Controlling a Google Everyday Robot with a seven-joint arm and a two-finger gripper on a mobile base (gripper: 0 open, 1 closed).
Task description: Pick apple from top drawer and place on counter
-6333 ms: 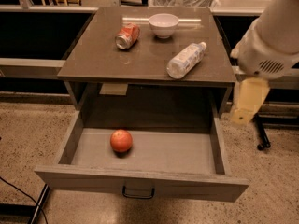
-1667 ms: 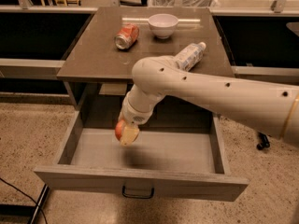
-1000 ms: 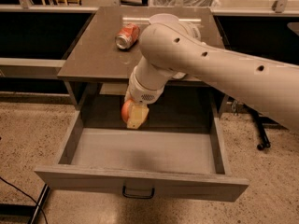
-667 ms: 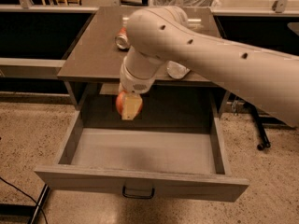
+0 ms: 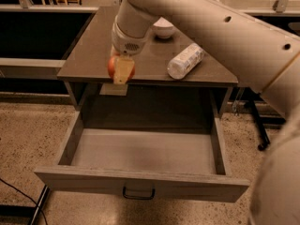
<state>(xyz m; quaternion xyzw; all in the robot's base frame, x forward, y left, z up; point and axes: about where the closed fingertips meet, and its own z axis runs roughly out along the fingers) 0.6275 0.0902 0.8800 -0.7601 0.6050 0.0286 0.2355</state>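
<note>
Since the earlier frame your tool [image 5: 120, 77] has come up out of the drawer space. It now sits at the counter's [image 5: 86, 55] near edge, left of middle. Before, it hung lower, in front of that edge and over the far part of the top drawer [image 5: 140, 182]. The arm [image 5: 211, 22] has swung up with it and now crosses the far middle of the counter.

The tool is clamped on the apple [image 5: 112, 67]: one tan finger [image 5: 121, 69] runs down its front and the fruit bulges out on both sides. The apple is round and red-orange, with no pale patch in view from here. It is over the counter's near lip; you can't tell whether it touches the surface.

The top drawer stays pulled fully open, grey inside, with the dark pull handle [image 5: 138, 193] on the near panel. The white bottle [image 5: 186, 61] lies on its side to the right of the apple, well apart. The white bowl [image 5: 163, 28] sits at the far side, partly behind the arm.
</note>
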